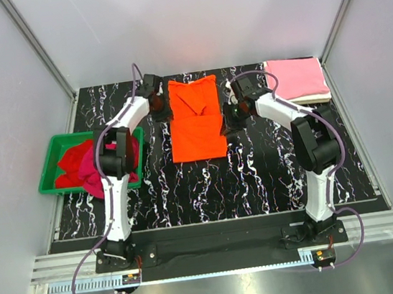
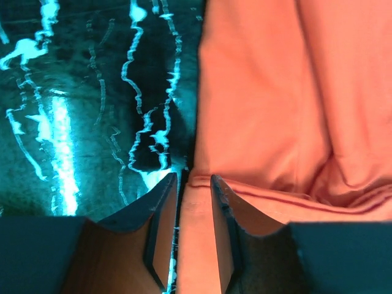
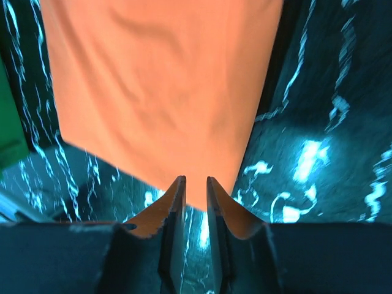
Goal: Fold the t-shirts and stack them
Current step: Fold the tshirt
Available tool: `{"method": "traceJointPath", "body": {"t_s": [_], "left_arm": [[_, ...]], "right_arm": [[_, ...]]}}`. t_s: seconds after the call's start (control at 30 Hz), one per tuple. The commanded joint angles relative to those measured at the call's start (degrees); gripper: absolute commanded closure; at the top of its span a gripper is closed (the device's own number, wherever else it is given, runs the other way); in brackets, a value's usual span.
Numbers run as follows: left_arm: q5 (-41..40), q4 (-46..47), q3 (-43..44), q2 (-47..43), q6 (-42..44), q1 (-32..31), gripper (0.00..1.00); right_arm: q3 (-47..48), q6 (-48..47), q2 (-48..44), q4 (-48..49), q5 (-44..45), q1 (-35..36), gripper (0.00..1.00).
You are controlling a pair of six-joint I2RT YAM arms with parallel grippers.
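The bright orange t-shirt point(image 1: 195, 129) lies partly folded at the table's middle back. My left gripper point(image 1: 160, 108) is at its left edge. In the left wrist view the gripper point(image 2: 193, 177) is nearly closed with the orange cloth's point(image 2: 275, 104) edge between its fingers. My right gripper point(image 1: 228, 121) is at the shirt's right edge. In the right wrist view the gripper point(image 3: 196, 179) is nearly closed above a corner of the orange cloth point(image 3: 159, 79). The pink t-shirt point(image 1: 296, 76) lies folded on the cream-white one point(image 1: 313, 97) at the back right. Red and crimson shirts point(image 1: 86, 165) fill the bin.
The green plastic bin point(image 1: 53, 186) sits at the table's left edge and shows in the right wrist view point(image 3: 9, 122). White walls and metal posts enclose the black marbled table point(image 1: 209, 189).
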Motion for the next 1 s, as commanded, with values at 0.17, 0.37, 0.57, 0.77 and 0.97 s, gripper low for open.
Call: {"method": "traceJointPath", "body": {"t_s": [0.17,0.37,0.57,0.77,0.97], "left_arm": [[1.83,0.04,-3.67,-9.55,1.89,-0.75,0.62],[-0.01,-1.36,-13.25,-20.45,1.18,-4.34,0.62],[0.68,-1.72,-19.49,-26.87,1.36,-8.57,0.6],[2.62,-0.4,-25.03,-25.91,-0.92,-8.93,0.6],[1.92,1.01,-29.86,-24.15,-1.89,-9.98,0.6]], "right_arm": [[-8.07,1.0,-1.52,7.27,-2.65,1.24,0.78],[-11.41,-0.23,-4.14,6.66,-0.36,1.24,0.75],[-11.68,0.65,-9.24,4.46,0.35,1.24,0.73],[-13.08,2.31,-7.85,6.04,0.43,4.14,0.72],[-17.21,2.5,-5.03,7.53,5.7,4.58,0.76]]}}
